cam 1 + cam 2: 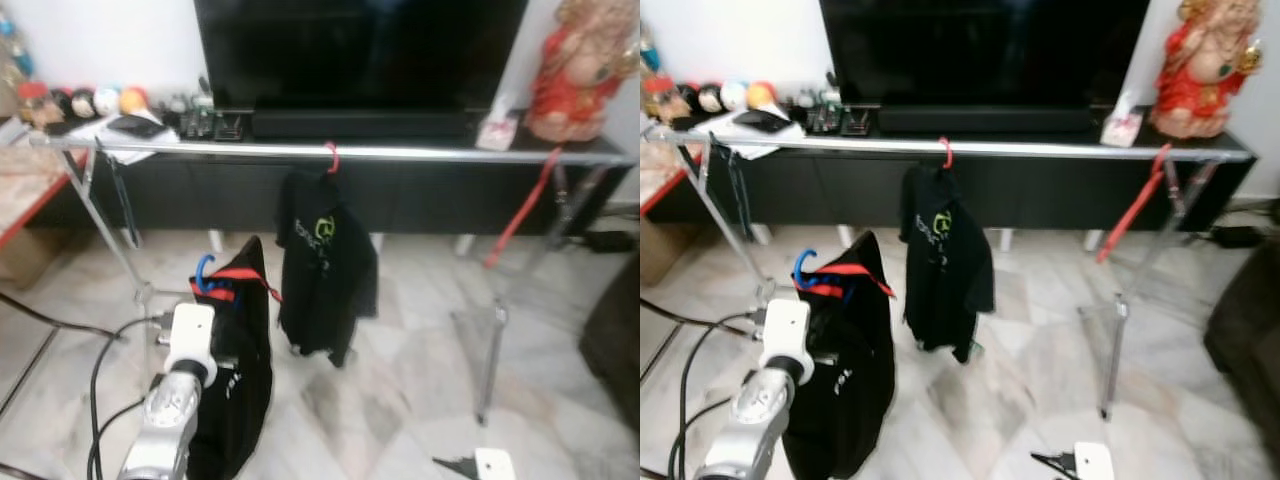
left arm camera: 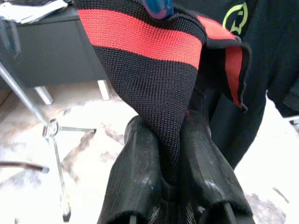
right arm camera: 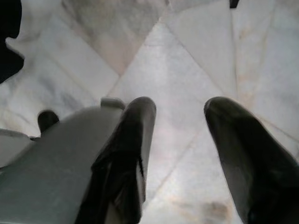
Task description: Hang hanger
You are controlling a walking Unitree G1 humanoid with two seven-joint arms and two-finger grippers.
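Observation:
A black shirt with a red-striped collar (image 1: 238,370) hangs on a blue hanger (image 1: 204,271) that I hold up low at the left, below the silver rail (image 1: 400,152). My left gripper (image 2: 170,135) is shut on the knitted collar just under the blue hook (image 2: 159,7). A second black shirt with a green logo (image 1: 325,270) hangs from the rail on a red hanger (image 1: 332,156). My right gripper (image 3: 180,116) is open over the bare marble floor, low at the right.
The rail stands on thin metal legs (image 1: 487,350) before a black TV console (image 1: 420,195) with a TV. A loose red hanger (image 1: 520,215) dangles near the rail's right end. Cables (image 1: 95,385) run to my left gripper's wrist at left; a dark sofa edge (image 1: 615,340) is at right.

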